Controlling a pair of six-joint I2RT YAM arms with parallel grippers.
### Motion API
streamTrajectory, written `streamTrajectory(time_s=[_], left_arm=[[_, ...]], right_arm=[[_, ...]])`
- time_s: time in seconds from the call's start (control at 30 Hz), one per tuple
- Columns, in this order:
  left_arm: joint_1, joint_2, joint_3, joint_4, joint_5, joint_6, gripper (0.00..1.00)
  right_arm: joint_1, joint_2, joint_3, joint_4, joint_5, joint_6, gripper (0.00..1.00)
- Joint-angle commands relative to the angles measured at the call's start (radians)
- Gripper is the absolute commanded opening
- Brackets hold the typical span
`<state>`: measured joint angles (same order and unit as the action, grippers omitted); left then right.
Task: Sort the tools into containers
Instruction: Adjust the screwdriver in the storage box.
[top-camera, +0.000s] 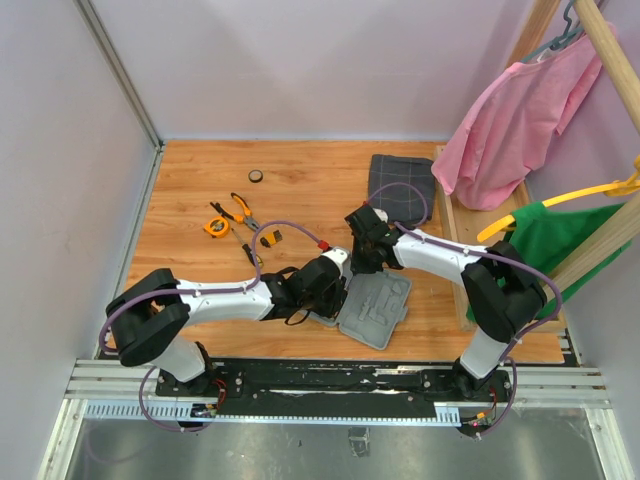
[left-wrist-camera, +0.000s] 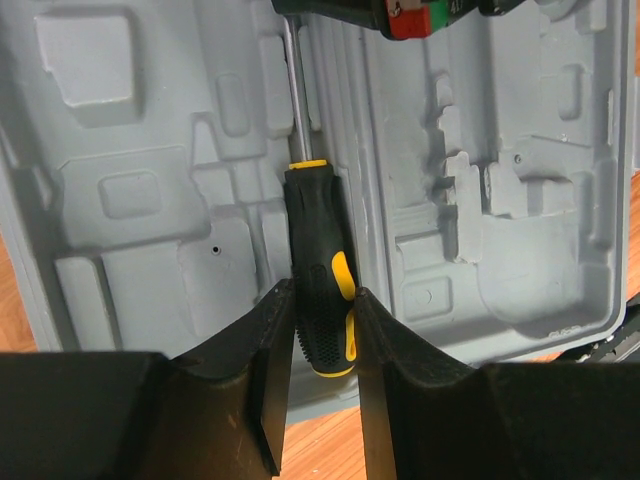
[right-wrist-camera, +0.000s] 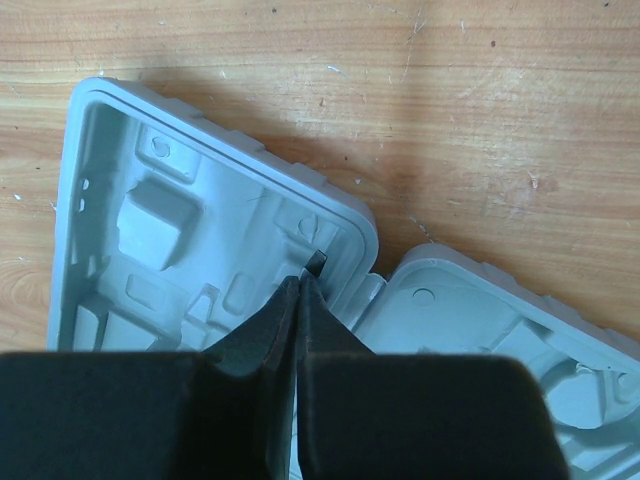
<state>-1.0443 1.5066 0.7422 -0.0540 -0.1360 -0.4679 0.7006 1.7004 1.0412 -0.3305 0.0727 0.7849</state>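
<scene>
The grey tool case (top-camera: 385, 310) lies open near the front middle of the table. My left gripper (left-wrist-camera: 322, 300) is closing on the black-and-yellow handle of a screwdriver (left-wrist-camera: 315, 230) held over the case (left-wrist-camera: 500, 220) near its hinge, shaft pointing away. My right gripper (right-wrist-camera: 300, 282) is shut over the case (right-wrist-camera: 130, 160), and a small dark tip (right-wrist-camera: 316, 262) sticks out past its fingertips, apparently the screwdriver's end. In the top view the left gripper (top-camera: 320, 285) and right gripper (top-camera: 365, 250) meet near the case's hinge. Pliers (top-camera: 240, 208), an orange tape measure (top-camera: 217, 226) and another screwdriver (top-camera: 250, 252) lie to the left.
A small yellow-and-black tool (top-camera: 271, 237) and a black ring (top-camera: 257, 176) lie on the wood. A dark checked cloth (top-camera: 400, 188) lies at the back right. A wooden rack (top-camera: 455, 250) with pink (top-camera: 520, 120) and green (top-camera: 560, 240) garments borders the right side.
</scene>
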Motion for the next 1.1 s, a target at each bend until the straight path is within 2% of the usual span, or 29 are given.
streamTrajectory(time_s=[0.0,0.17,0.63,1.07], left_arm=[[-0.014,0.024,0.020,-0.012,0.016,0.011,0.33],[-0.014,0.046,0.032,-0.025,0.033,0.004,0.32],[-0.020,0.161,0.103,-0.219,0.030,-0.077,0.30],[-0.021,0.238,0.128,-0.294,0.027,-0.128,0.28]], right_arm=[[0.008,0.070,-0.019,-0.059,0.013,-0.019,0.01],[0.009,0.099,-0.017,-0.058,-0.011,-0.026,0.01],[0.007,0.146,-0.034,-0.053,-0.036,-0.027,0.01],[0.006,0.245,0.017,-0.174,0.002,-0.066,0.01]])
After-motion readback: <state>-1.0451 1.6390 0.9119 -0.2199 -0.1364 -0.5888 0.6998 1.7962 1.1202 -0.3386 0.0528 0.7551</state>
